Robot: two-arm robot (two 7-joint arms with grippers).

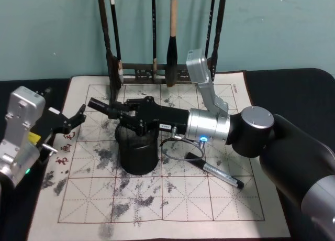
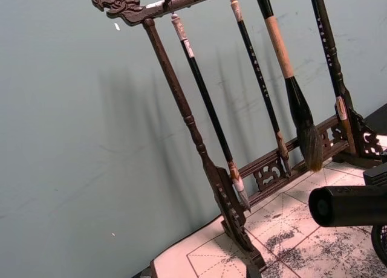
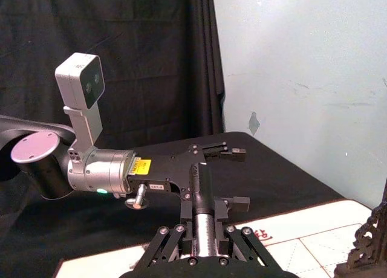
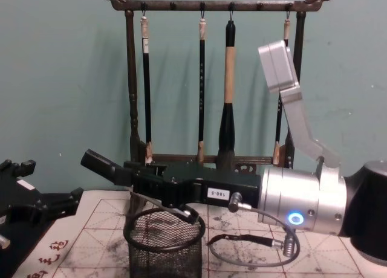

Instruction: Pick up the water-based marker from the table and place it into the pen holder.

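Water-based marker [image 1: 102,106], a dark round-barrelled stick, is off the dark table [image 1: 293,89] and clamped in the right gripper [image 1: 121,112], fingers closed tight on it. It slants up to the left above the short black wire-mesh pen holder [image 1: 137,152], mid-way across the white red-gridded calligraphy mat [image 1: 183,204], tip poking left past the rim. Looks like the line-up step to me. Next it needs tipping nose-down over the opening before letting go. The left gripper [image 1: 78,120] sits at the mat's left edge, fingers spread, holding nothing. A second grey pen [image 1: 222,176] lies right of the holder.
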